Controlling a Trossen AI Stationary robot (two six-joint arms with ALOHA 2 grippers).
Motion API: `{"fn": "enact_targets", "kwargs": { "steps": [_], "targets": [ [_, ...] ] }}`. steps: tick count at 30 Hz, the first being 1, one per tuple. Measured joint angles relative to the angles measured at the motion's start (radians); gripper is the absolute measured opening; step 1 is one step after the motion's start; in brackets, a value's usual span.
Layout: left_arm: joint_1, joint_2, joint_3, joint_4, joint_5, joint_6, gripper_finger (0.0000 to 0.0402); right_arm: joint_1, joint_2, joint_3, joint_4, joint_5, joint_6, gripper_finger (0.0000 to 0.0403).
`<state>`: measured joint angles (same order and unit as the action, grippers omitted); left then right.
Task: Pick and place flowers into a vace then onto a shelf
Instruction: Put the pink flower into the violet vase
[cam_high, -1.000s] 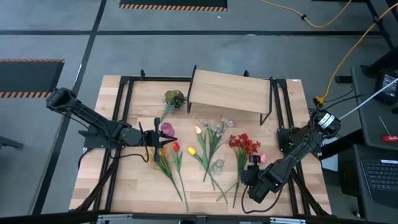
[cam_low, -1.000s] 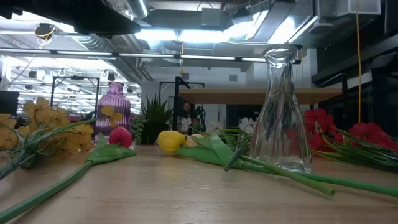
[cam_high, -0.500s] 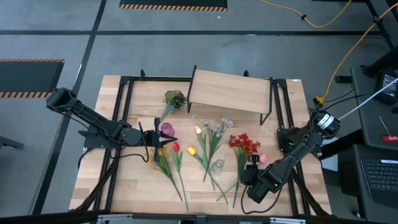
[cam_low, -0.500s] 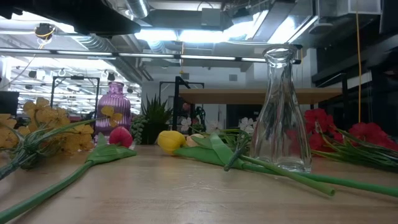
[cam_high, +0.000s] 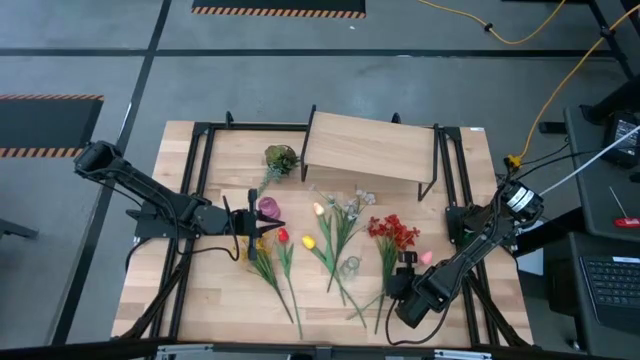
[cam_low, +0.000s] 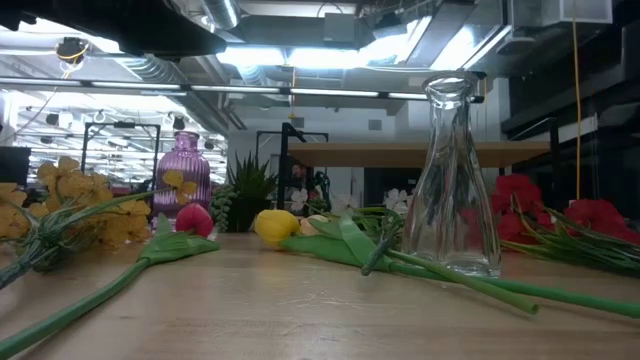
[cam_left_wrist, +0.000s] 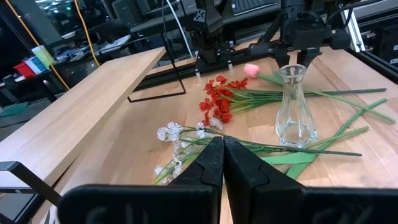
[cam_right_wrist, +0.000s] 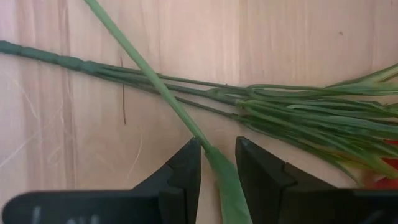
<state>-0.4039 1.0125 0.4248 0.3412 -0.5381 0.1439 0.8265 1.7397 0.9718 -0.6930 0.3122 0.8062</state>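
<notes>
You've got a light wood table (cam_high: 210, 300) here with flowers (cam_high: 335, 235) strewn flat across the middle, stems pointing toward the front edge. A clear glass vase (cam_high: 350, 266) and a purple vase (cam_high: 268, 207) stand among them, and the shelf (cam_high: 365, 148) sits at the back.
</notes>
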Motion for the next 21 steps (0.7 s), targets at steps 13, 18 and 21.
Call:
{"fn": "enact_targets", "kwargs": {
  "steps": [13, 18, 21],
  "targets": [
    [0.000, 0.000, 0.000, 0.000, 0.000, 0.000, 0.0006, 0.000, 0.000, 0.000, 0.001, -0.019, 0.045, 0.0104],
    [0.000, 0.000, 0.000, 0.000, 0.000, 0.001, 0.0006, 0.001, 0.000, 0.000, 0.000, -0.020, 0.057, 0.0104],
    [0.000, 0.000, 0.000, 0.000, 0.000, 0.001, 0.0006, 0.001, 0.001, 0.000, -0.009, -0.020, 0.056, 0.0104]
  ]
}}
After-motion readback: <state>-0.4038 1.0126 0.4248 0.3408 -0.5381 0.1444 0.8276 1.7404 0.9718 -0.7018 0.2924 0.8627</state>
